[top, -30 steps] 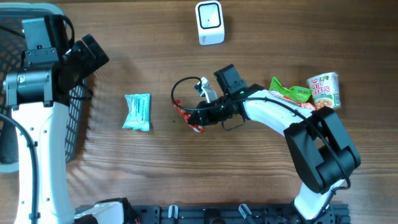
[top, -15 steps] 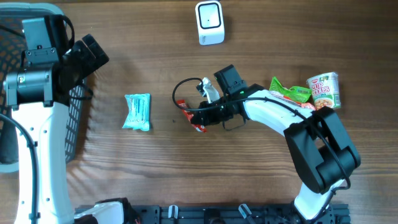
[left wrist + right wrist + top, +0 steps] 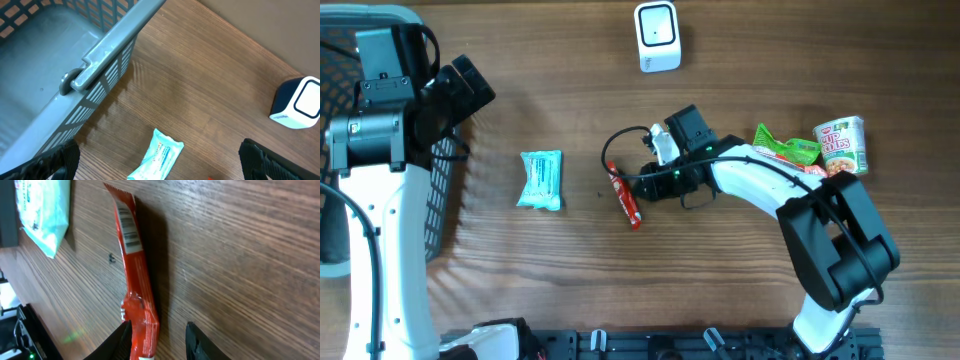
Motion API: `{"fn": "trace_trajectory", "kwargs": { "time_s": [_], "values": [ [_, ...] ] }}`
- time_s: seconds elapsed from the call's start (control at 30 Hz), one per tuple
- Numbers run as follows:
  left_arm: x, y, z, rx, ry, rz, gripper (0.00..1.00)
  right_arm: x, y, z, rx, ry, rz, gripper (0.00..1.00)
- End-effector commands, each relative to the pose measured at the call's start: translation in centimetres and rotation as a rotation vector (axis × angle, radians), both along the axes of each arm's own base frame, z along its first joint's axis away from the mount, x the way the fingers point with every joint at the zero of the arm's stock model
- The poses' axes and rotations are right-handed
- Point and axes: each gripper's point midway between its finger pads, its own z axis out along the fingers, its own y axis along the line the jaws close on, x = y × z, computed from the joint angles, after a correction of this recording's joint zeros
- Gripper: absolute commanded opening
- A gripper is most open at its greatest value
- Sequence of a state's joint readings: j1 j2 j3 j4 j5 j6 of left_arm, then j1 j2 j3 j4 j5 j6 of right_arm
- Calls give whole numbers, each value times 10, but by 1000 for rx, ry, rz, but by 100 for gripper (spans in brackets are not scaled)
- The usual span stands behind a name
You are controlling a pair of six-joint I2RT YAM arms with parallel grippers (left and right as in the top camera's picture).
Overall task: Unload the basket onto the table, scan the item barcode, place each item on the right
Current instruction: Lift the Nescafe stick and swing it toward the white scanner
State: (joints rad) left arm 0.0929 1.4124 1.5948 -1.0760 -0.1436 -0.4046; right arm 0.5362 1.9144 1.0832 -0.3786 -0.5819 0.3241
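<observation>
Red bar (image 3: 623, 195) is shown lying flat on the table (image 3: 740, 290), barcode (image 3: 129, 230) exposed, well apart from the scanner (image 3: 657, 37). The right gripper (image 3: 158, 339) is seen partly parted around the bar's near end, nothing clamped. The left gripper (image 3: 468, 88) is held fully spread and empty by the basket (image 3: 107, 47). Scanning is judged not yet done; presentation to the scanner remains

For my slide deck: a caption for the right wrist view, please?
Red packet lies barcode-up on the wooden table, right gripper open at its near end.
</observation>
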Motion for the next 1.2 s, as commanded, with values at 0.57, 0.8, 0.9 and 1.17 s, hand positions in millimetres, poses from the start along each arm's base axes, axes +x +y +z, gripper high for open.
{"fn": "trace_trajectory", "kwargs": {
  "time_s": [0.57,0.8,0.9,1.17],
  "values": [
    [-1,2,7,6,-18,-1,100,30,-73,56,-935,-686,19,5],
    [-1,2,7,6,-18,-1,100,6,-63,107,-1271,-1168,-7,4],
    [-1,2,7,6,-18,-1,100,7,-57,165,-1558,-1387,39,4],
    [-1,2,7,6,-18,-1,100,-12,-51,322,-1382,-1507,-115,4]
  ]
}}
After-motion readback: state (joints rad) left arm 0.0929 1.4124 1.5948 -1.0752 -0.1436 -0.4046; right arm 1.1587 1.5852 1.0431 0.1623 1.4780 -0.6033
